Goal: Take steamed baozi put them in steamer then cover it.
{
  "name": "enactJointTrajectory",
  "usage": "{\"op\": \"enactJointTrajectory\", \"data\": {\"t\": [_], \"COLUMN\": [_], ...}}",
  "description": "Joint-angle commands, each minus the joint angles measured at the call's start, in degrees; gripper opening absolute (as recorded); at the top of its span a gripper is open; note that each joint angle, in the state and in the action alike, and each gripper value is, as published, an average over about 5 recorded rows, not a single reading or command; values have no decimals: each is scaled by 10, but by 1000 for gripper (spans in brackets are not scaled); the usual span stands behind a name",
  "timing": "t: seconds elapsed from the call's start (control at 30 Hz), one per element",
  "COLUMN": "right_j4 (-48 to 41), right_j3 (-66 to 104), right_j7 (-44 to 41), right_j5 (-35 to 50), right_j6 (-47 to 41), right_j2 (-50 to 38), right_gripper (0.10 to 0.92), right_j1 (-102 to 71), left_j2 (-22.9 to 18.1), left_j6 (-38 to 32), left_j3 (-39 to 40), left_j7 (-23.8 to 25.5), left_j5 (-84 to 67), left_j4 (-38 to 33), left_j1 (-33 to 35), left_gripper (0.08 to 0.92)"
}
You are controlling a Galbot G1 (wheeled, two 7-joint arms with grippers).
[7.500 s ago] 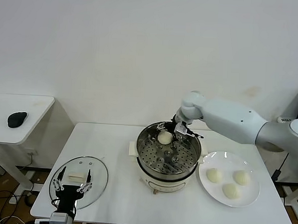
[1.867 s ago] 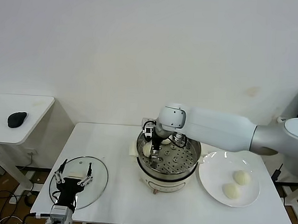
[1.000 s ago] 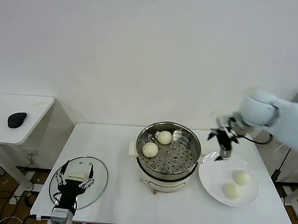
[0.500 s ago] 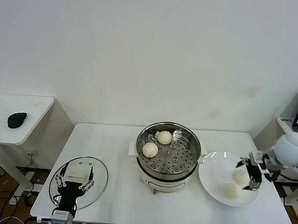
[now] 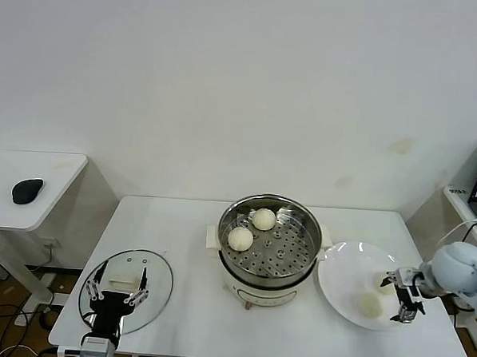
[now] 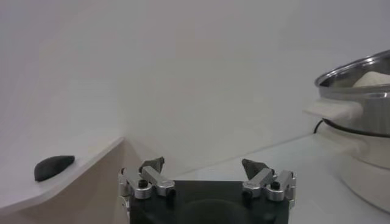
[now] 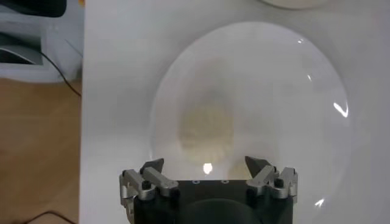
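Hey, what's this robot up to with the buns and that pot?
It is loading steamed baozi into the steamer. Two baozi sit on the perforated tray inside. The open right gripper hangs over the white plate, beside a remaining baozi; another seems to lie partly hidden behind the gripper. The left gripper waits, open, over the glass cover lying flat on the table, so the steamer is not yet covered.
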Motion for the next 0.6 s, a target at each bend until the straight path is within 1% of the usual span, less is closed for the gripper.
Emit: {"op": "enactJointTrajectory", "data": {"t": [0.03, 0.2, 0.3, 0.43, 0.6], "right_j4": [-33, -45, -48, -50, -57], "right_j3": [38, 29, 26, 21, 20], "right_j7": [23, 27, 27, 22, 17], "right_j5": [-22, -26, -22, -19, -19], "right_j6": [2, 0, -4, -8, -8], "right_j2": [44, 54, 58, 61, 63], "right_gripper": [823, 821, 804, 749, 656], "right_j1": [-55, -47, -44, -42, -35], "left_j2": [0, -2, -2, -2, -2], "left_j6": [0, 0, 0, 0, 0], "left_j3": [-1, 0, 1, 0, -1], "left_j7": [0, 0, 0, 0, -2], "left_j5": [0, 0, 0, 0, 0], "left_j4": [2, 3, 4, 4, 4], "left_j1": [0, -2, -3, -4, -4], "left_gripper": [823, 823, 823, 823, 823]}}
